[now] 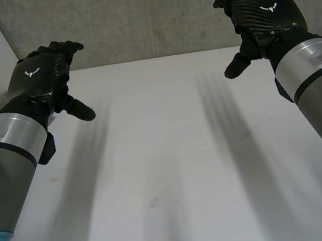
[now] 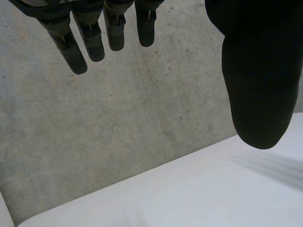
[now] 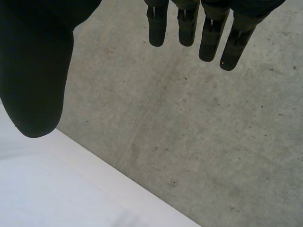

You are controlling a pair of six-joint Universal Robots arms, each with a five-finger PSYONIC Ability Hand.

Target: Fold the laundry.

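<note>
Folding looks not yet begun: left hand (image 1: 44, 77) and right hand (image 1: 261, 13) hover, fingers relaxed and holding nothing, table (image 1: 166, 156) beneath them.

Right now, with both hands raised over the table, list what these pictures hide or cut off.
- Head view: the left hand and right hand turn their backs, hiding the palms; the table runs off the frame's edges.
- Left wrist view: the left thumb covers part of the wall; the fingers are cut off at their bases.
- Right wrist view: the right thumb covers wall and table alike.
</note>
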